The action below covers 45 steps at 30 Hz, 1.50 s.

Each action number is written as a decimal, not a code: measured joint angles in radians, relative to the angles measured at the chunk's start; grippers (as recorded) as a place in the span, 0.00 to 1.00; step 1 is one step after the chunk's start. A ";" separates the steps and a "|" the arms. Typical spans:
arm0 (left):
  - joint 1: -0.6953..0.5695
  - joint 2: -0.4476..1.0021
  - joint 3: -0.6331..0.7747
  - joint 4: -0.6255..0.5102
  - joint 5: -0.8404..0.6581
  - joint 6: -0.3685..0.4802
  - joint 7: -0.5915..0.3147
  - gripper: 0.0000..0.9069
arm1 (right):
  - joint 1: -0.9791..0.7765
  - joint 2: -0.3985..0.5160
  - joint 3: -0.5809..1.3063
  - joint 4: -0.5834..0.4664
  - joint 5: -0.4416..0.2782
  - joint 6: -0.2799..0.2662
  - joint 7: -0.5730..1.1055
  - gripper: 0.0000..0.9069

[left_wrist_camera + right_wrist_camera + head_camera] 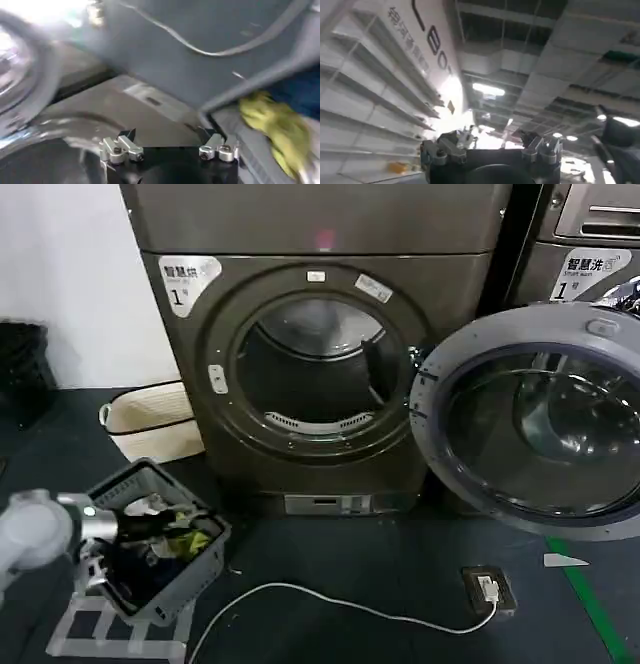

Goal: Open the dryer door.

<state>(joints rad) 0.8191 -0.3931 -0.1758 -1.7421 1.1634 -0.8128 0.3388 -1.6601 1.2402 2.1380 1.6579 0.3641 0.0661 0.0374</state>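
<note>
**Swinging door now stands wide; drum exposed**

Checking the head view, I find the dryer door (535, 419) hanging fully open on its hinge at the right of the dryer (315, 344), grey back rim and tinted glass turned toward me, in front of the neighbouring machine (585, 254). The drum opening (315, 369) is clear and dark. I judge the task essentially done: the door has swung far enough that nothing blocks the mouth.

Left arm (40, 534) sits low at my left, over the grey laundry basket (205, 549) of clothes on the floor, well apart from the door. Left gripper (170, 150): the wrist view shows its fingers spread wide with nothing between them; yellow-green cloth (275, 125) lies off to one side, not touched.

Right gripper (492, 147): pointed up at ceiling lights, fingers likewise apart, holding nothing.

A white cable (330, 599) trails across the floor in front of the dryer.
</note>
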 joint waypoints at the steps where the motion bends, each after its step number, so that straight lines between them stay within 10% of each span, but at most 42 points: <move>1: -0.009 0.004 0.003 0.009 0.052 -0.011 -0.008 1.00 | 0.001 -0.003 -0.008 0.000 0.004 -0.002 0.000 1.00; 14: -0.053 0.020 0.019 0.070 0.427 -0.013 -0.047 1.00 | 0.008 -0.004 -0.055 -0.003 0.009 0.001 0.001 1.00; 45: -0.296 -0.116 0.264 0.250 0.502 -0.011 -0.067 1.00 | -0.009 0.055 -0.050 -0.023 0.014 0.048 -0.016 1.00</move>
<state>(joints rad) 0.5231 -0.5087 0.0881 -1.4919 1.6658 -0.8237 0.2721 -1.6689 1.2949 2.0880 1.6353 0.3779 0.1138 0.0213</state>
